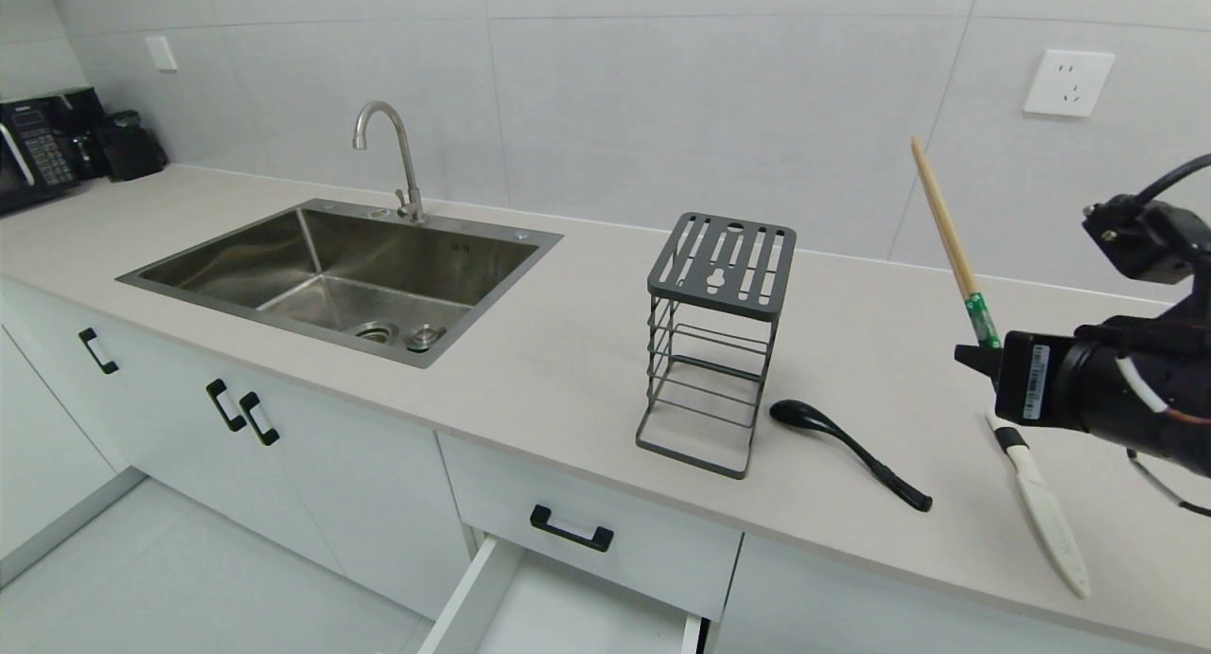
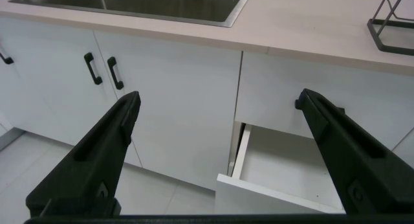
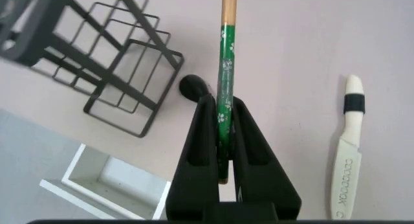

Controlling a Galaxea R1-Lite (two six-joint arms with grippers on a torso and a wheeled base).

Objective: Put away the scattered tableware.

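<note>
Beige table (image 1: 568, 351) with sink (image 1: 416, 256), tiled wall (image 1: 662, 86) behind. My right fingers (image 3: 202, 136) clench a chopstick (image 3: 225, 68); left fingers (image 2: 107, 146) gape wide by the drawer (image 2: 284, 166).

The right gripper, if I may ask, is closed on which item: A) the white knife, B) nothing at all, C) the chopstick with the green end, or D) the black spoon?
C: the right gripper is shut on the chopstick, which sticks up between its fingers, while the black spoon and the white knife lie on the counter.
</note>
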